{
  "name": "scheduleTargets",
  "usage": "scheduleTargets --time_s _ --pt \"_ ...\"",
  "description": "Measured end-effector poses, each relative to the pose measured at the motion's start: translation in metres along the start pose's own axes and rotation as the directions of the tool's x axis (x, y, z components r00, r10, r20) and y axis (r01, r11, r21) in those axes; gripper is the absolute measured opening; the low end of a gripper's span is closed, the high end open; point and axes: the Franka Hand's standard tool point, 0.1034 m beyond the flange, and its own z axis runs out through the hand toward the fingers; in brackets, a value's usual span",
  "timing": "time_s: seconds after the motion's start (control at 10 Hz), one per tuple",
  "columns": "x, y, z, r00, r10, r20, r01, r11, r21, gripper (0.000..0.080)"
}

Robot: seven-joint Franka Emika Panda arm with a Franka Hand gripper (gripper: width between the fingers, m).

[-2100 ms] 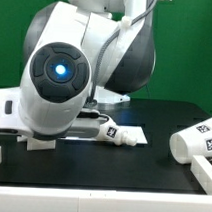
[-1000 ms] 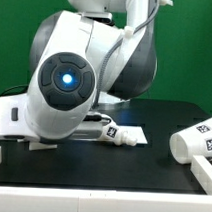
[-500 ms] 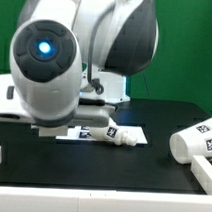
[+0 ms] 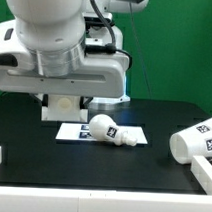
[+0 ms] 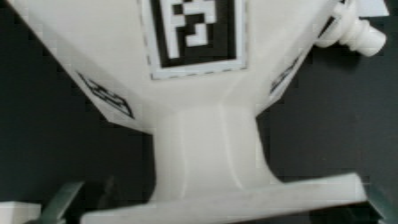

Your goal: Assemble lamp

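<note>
Probably light, stiff and slick, so best pinched across the narrower neck of the bulb lying mid-frame in the exterior view on the marker board; the tool is partly open.

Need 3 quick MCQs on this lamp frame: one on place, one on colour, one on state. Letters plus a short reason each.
1. Where does the bulb lie?
A) on the marker board
B) on the floor
C) on a shelf

2. What colour is the table top?
A) white
B) black
C) green

3. How is the shade positioned?
A) upright, mouth up
B) lying on its side
C) stacked on the bulb

Answers:
1 A: the exterior view shows it resting on the flat white tagged sheet.
2 B: the surface around the parts is black.
3 B: its curved wall rests on the table, apart from the bulb.
</note>
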Motion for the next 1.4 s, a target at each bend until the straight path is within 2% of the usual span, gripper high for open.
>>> scheduleTargets --time_s 0.2,0.3,0.4,0.5,0.6,0.7,0.8,0.9,1.2,1.3,1.4 --pt "0.007 0.001 -0.005 0.986 -0.004 -0.166 0.003 1.000 -0.010 0.0528" --pt "0.007 -0.002 -0.007 0.976 0.001 -0.216 -0.001 1.000 0.001 0.0528" --pt "0.015 -0.019 -0.025 0.938 0.032 -0.346 -0.011 0.998 0.063 0.0528" --pt "0.016 -0.035 -0.037 0.878 0.071 -0.473 -0.018 0.993 0.115 0.0528" --pt "0.019 -0.051 -0.045 0.822 0.123 -0.556 -0.054 0.989 0.138 0.0528" --pt "0.031 -0.065 -0.057 0.747 0.172 -0.642 -0.091 0.983 0.157 0.0528" --pt "0.037 -0.075 -0.060 0.677 0.180 -0.714 -0.097 0.983 0.156 0.0528" --pt "0.035 -0.070 -0.054 0.642 0.157 -0.750 -0.085 0.987 0.134 0.0528" --pt "0.038 -0.068 -0.056 0.470 0.140 -0.872 -0.095 0.990 0.108 0.0528" --pt "0.039 -0.081 -0.049 0.381 0.146 -0.913 -0.099 0.988 0.117 0.0528" --pt "0.045 -0.101 -0.033 0.347 0.124 -0.930 -0.084 0.991 0.101 0.0528"
